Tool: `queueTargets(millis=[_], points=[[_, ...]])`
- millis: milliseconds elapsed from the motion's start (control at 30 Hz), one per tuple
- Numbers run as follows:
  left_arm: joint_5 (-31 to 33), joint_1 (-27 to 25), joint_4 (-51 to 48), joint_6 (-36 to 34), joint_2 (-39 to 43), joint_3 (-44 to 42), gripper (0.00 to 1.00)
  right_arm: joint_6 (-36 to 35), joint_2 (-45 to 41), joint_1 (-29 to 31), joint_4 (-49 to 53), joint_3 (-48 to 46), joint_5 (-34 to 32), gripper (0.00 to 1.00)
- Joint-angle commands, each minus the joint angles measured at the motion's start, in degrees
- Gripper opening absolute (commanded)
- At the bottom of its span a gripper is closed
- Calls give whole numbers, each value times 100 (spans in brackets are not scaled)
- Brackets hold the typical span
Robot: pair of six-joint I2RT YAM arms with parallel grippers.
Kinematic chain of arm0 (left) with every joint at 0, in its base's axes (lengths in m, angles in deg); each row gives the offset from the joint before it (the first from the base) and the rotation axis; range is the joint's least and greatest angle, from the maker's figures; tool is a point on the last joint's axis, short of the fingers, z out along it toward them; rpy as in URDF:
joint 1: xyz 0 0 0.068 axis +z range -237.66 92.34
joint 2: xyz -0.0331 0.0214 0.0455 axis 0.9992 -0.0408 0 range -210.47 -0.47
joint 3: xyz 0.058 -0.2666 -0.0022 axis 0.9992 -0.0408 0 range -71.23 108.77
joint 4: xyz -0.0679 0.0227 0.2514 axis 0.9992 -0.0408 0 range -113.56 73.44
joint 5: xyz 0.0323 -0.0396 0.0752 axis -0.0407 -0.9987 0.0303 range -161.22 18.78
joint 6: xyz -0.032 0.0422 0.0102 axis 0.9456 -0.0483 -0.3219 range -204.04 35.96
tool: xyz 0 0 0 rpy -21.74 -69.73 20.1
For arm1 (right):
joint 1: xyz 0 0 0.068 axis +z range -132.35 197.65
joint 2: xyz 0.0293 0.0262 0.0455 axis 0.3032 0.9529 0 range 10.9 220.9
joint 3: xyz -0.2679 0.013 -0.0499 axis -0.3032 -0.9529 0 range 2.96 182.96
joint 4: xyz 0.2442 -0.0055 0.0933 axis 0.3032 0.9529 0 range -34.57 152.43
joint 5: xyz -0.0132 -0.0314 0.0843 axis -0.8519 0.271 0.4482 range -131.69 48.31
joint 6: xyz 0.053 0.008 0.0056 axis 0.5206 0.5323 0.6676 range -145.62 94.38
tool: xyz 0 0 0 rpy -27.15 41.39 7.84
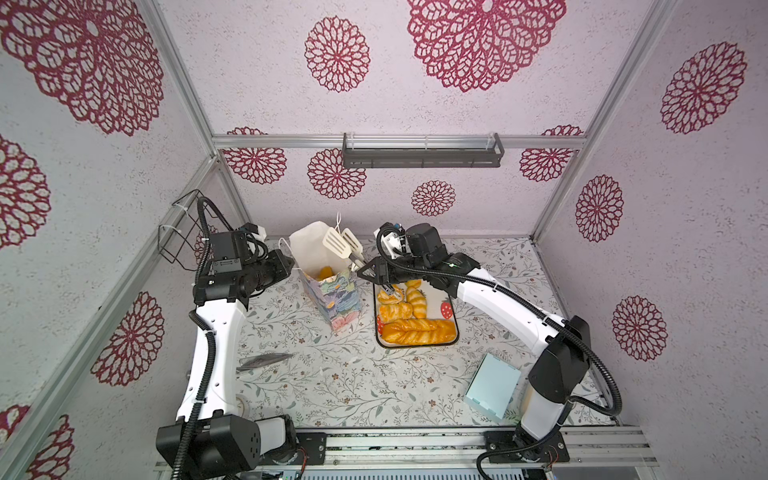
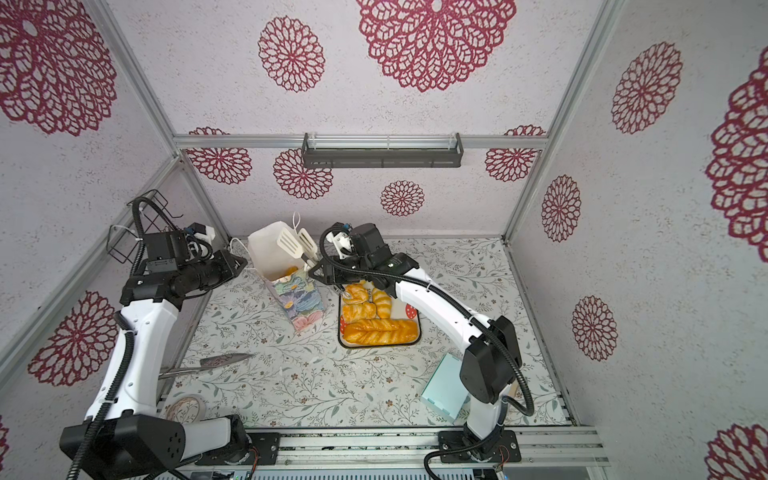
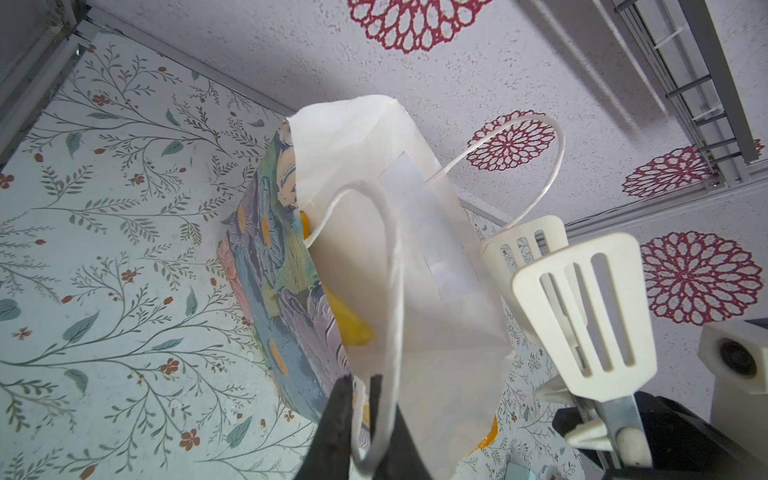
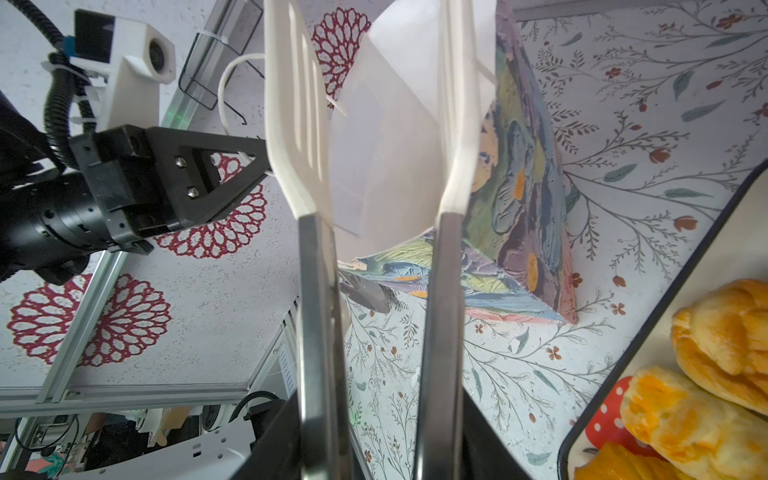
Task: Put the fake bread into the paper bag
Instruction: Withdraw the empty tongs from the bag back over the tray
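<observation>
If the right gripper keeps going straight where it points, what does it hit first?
Probably the paper bag: the tongs in the right gripper reach over its open top; depth is unclear.

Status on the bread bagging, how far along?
Done: at least one yellow piece lies inside the paper bag. In hand: left gripper pinches the bag at its cord handle; right gripper holds the tongs, open and empty, beside the bag's mouth. Left: several rolls and the braided loaf on the tray.

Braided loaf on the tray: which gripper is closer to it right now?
Right. The right gripper, holding tongs, is by the far corner of the tray from the braided loaf; the left gripper is past the paper bag.
</observation>
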Motion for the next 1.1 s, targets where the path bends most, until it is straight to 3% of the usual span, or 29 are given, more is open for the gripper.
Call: queueTargets(millis=[0, 733, 1067], points=[[-82, -47, 27, -35, 39, 39, 14, -152, -198, -45, -254, 278, 6, 46], [-66, -126, 11, -35, 12, 48, 13, -426, -867, -188, 92, 207, -310, 44], [-51, -128, -3, -67, 12, 57, 13, -384, -1410, -673, -22, -459, -345, 44]])
